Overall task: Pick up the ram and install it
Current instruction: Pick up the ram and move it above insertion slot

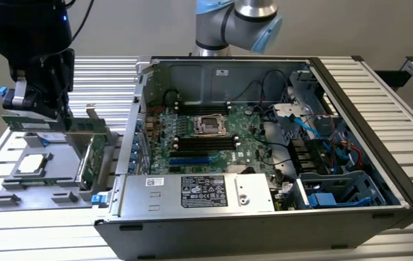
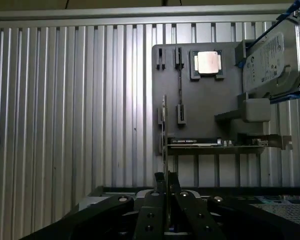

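The ram point(image 1: 36, 123) is a narrow green stick held level at the exterior view's left, above the grey parts fixture point(image 1: 17, 187). My gripper point(image 1: 43, 109) is shut on it from above. The wrist view has the ram point(image 2: 164, 135) edge-on as a thin line sticking out between the two black fingers point(image 2: 187, 202) of my gripper point(image 2: 165, 177). The long narrow holder on the fixture point(image 2: 180, 85) has another ram stick in it. The open computer case point(image 1: 380, 163) lies toward the exterior view's right, with black memory slots point(image 1: 206, 142) on its motherboard.
On the fixture a wider green expansion card point(image 1: 93, 147) stands upright beside the ram, and a processor point(image 1: 32, 163) lies flat. A silver hard drive with blue rails point(image 2: 272, 60) sits at the fixture's edge. The case wall point(image 1: 137, 125) rises between fixture and motherboard. Cables and a blue drive cage point(image 1: 337, 190) crowd the case.
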Tool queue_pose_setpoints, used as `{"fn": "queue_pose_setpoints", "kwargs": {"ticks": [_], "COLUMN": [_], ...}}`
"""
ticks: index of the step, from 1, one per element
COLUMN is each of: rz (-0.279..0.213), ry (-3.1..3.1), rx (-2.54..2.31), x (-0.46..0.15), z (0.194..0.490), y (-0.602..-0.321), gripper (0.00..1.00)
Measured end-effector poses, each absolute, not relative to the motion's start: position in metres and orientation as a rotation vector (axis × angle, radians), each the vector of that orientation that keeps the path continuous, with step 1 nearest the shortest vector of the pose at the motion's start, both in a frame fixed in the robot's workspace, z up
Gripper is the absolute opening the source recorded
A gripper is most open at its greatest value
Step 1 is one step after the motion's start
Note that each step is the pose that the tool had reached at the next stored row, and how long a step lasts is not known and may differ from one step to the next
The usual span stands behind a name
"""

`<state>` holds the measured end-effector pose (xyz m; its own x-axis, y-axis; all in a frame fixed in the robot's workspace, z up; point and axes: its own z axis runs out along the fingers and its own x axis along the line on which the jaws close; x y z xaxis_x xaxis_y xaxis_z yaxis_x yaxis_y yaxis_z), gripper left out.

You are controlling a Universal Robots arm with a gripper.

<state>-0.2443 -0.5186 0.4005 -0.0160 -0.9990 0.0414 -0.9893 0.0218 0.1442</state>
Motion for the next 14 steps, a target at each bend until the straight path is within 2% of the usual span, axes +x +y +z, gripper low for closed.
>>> {"fn": "queue_pose_setpoints", "kwargs": {"ticks": [8,14], "rz": [-0.139,-0.153], "ry": [-2.133,-2.125], "rx": [2.094,2.087], "x": [-0.208,-0.183], "z": [0.428,0.432], "y": [-0.519,-0.518], "gripper": [0.14,0.14]}}
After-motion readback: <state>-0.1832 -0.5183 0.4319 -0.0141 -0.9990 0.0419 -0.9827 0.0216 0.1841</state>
